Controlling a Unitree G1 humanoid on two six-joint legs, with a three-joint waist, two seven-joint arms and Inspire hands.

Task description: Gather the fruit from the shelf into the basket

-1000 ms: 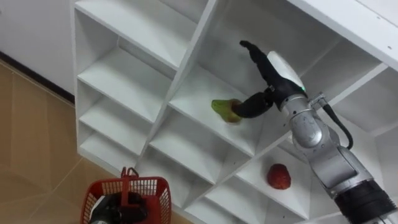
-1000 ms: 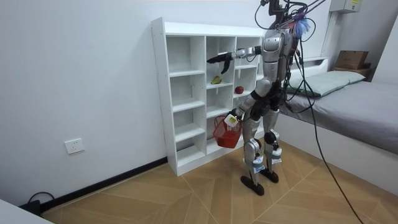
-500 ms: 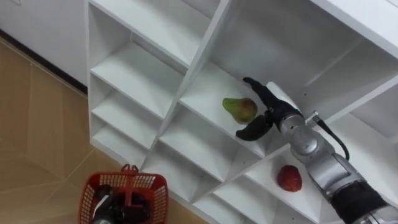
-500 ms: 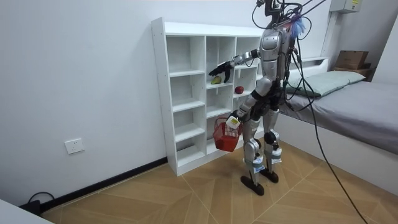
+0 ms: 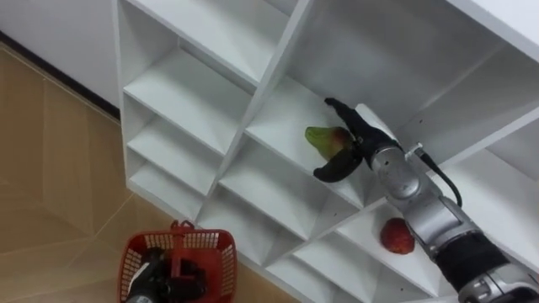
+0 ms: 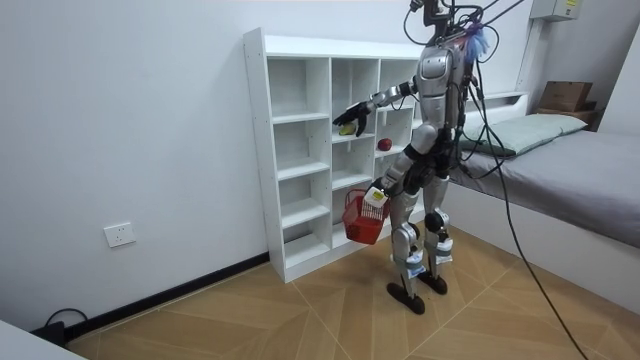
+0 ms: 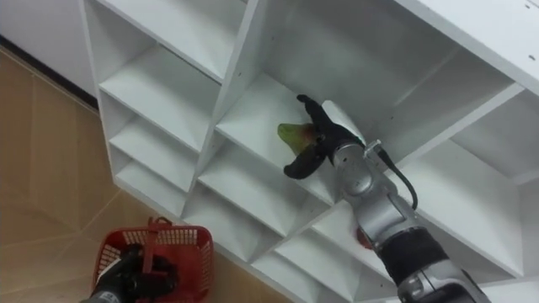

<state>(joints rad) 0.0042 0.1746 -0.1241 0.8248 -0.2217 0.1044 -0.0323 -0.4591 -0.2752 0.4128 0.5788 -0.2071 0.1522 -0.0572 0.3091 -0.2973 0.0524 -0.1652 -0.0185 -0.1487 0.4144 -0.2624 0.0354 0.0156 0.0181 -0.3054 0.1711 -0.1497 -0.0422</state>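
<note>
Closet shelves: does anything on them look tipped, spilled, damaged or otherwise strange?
Nothing stands out. The green pear is at the right hand in a middle compartment, the red fruit sits in a lower compartment, and the red basket hangs from the left hand.

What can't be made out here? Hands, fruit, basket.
1. Whether the right hand touches the green, red-blushed pear: the hand covers the pear's right side in both eye views.
2. Left hand grip: above the red plastic mesh basket, cut by the bottom edge.
3. Basket contents: masked by that hand.
4. Round red fruit, kind: forearm hides most of it in the right eye view; tiny in the room view.
</note>
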